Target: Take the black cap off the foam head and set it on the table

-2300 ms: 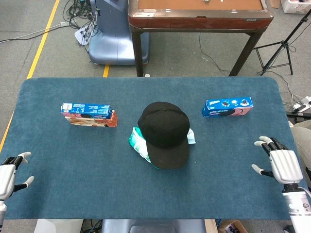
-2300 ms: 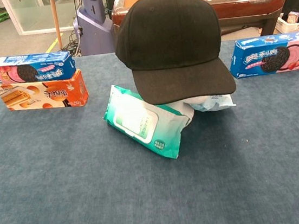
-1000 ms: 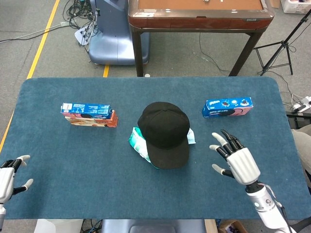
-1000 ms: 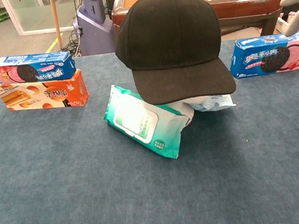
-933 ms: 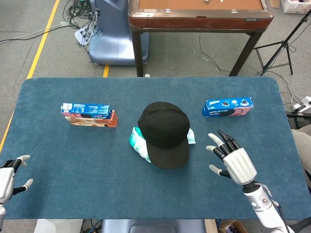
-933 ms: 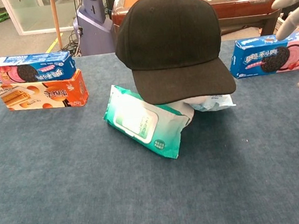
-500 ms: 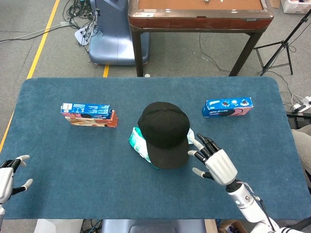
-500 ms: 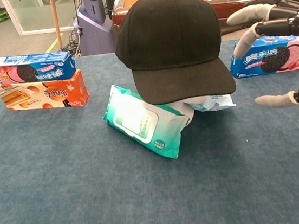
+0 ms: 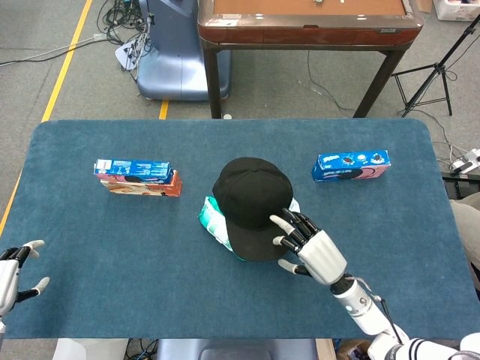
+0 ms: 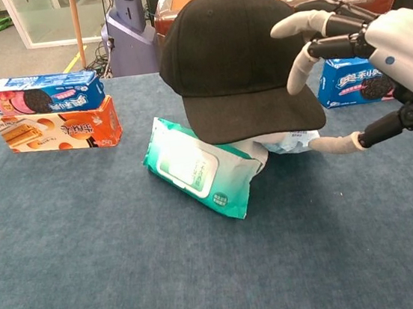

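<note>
The black cap (image 9: 253, 207) (image 10: 236, 60) sits on the foam head at the table's middle, brim toward me; the head is almost wholly hidden beneath it. My right hand (image 9: 311, 248) (image 10: 376, 58) is open at the cap's right side, its fingers (image 10: 303, 23) spread over the crown and brim edge, thumb lower beside the brim. Whether they touch the fabric I cannot tell. My left hand (image 9: 13, 271) rests open at the table's near left corner, seen only in the head view.
A green wet-wipes pack (image 9: 213, 220) (image 10: 200, 166) lies against the head's left front. Two stacked biscuit boxes (image 9: 137, 177) (image 10: 51, 113) stand at left; a blue Oreo box (image 9: 351, 165) (image 10: 352, 80) stands at right. The blue table (image 9: 112, 247) ends near my body.
My right hand has swung left from the table's right side to the cap, fingers now over its crown. The cap and my left hand have stayed put.
</note>
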Controlling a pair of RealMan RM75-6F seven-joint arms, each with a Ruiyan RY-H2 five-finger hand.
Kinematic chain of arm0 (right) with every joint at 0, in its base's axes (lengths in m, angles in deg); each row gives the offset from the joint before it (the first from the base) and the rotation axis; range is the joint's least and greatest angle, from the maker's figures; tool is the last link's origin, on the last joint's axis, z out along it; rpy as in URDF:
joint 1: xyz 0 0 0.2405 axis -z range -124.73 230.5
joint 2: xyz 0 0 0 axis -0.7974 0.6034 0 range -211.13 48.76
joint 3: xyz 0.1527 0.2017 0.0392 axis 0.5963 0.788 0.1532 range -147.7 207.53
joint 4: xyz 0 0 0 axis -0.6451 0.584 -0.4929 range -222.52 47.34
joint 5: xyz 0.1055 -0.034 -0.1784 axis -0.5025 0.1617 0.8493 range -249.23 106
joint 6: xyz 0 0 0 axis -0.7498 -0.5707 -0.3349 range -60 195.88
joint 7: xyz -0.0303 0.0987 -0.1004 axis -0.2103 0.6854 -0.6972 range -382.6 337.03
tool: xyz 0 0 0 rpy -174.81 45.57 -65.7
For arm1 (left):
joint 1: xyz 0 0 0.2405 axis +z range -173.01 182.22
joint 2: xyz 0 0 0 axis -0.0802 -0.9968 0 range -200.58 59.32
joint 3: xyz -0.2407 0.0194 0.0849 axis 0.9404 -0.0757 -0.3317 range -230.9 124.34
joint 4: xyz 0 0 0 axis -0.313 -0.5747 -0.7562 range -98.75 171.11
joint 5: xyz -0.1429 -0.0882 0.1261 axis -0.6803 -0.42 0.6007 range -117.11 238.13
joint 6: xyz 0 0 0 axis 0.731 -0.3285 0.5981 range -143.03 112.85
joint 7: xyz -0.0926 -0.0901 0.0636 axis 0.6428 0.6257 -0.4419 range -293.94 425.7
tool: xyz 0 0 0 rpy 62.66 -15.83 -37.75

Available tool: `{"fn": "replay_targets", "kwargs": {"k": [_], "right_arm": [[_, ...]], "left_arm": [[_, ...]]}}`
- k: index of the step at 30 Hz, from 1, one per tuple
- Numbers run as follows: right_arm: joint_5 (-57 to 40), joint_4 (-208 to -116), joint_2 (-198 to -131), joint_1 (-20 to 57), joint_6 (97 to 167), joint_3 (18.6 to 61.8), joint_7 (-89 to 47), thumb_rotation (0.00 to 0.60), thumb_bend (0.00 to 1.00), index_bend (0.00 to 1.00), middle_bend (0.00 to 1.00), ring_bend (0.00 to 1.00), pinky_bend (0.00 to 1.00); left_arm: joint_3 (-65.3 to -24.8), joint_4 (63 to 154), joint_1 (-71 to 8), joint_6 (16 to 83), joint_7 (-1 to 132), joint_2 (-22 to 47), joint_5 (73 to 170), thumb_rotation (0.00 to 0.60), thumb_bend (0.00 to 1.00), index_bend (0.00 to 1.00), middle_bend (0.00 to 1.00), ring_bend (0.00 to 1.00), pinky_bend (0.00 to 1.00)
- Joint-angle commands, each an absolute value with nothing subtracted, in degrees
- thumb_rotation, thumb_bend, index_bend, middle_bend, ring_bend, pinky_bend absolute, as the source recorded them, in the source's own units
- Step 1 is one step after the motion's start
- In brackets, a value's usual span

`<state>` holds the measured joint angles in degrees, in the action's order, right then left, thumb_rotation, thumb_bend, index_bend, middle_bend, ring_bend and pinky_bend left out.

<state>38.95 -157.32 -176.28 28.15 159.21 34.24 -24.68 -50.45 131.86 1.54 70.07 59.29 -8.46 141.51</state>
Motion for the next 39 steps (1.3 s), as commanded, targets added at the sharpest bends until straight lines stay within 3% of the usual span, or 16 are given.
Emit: {"fn": "replay_targets", "kwargs": {"k": [1, 18, 31, 39], "right_arm": [[39.11, -155.82, -177.39, 27.58, 160.42, 34.53, -23.93, 0.6, 0.0, 0.46, 0.19, 0.06, 0.2], [36.3, -150.56, -179.82, 25.52, 160.88, 35.03, -22.32, 0.6, 0.0, 0.47, 0.19, 0.06, 0.2], [36.79, -149.35, -180.09, 24.5, 165.87, 35.8, -21.44, 0.6, 0.0, 0.47, 0.19, 0.06, 0.2], [36.77, -150.51, -179.64, 23.61, 168.37, 37.17, -21.4, 0.6, 0.14, 0.48, 0.22, 0.06, 0.2]], "left_arm": [[-50.47, 131.88, 1.59, 70.12, 59.31, -8.48, 141.54, 0.6, 0.16, 0.27, 0.4, 0.31, 0.61], [-50.44, 131.95, 1.75, 70.18, 59.08, -8.45, 141.44, 0.6, 0.16, 0.27, 0.4, 0.31, 0.61], [-50.42, 131.96, 1.76, 70.12, 58.87, -8.41, 141.41, 0.6, 0.16, 0.27, 0.4, 0.31, 0.61], [-50.38, 131.94, 1.68, 69.86, 58.53, -8.32, 141.16, 0.6, 0.16, 0.27, 0.4, 0.31, 0.61]]}}
